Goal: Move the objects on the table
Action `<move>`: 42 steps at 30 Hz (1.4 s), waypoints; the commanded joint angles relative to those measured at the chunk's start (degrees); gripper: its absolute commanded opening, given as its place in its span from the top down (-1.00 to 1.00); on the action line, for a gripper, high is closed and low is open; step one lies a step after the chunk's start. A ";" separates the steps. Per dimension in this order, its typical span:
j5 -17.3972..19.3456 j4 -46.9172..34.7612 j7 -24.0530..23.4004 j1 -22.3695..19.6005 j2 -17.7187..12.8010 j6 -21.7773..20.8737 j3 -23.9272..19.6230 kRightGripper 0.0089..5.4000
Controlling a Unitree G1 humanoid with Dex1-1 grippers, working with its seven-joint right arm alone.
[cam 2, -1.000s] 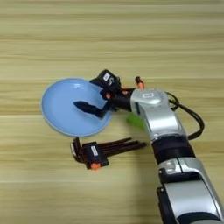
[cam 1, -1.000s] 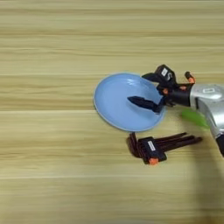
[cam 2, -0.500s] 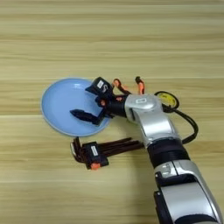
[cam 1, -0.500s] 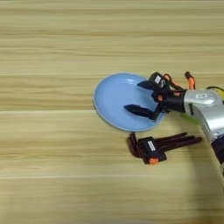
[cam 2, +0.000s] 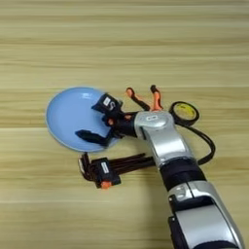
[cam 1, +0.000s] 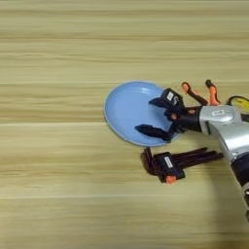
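My right gripper (cam 2: 96,120) reaches left over one blue plate (cam 2: 63,114), fingers spread, empty (I count one hex key set (cam 2: 109,168), one pliers (cam 2: 146,98), one tape roll (cam 2: 184,111)).

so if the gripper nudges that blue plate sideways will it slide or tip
Probably slide: the blue plate looks shallow and lies flat on the smooth wooden table. It seems rigid and fairly light, so a push on the rim would likely move it whole. The open gripper hovers over its right edge; pressing down there might tilt it slightly.
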 commanded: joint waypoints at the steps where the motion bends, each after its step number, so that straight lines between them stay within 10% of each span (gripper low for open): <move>1: 0.04 -1.81 -0.81 -3.51 -1.18 -1.65 -0.56 -0.99; 42: -3.31 2.38 -1.35 -3.58 -0.88 -2.12 2.14 -0.99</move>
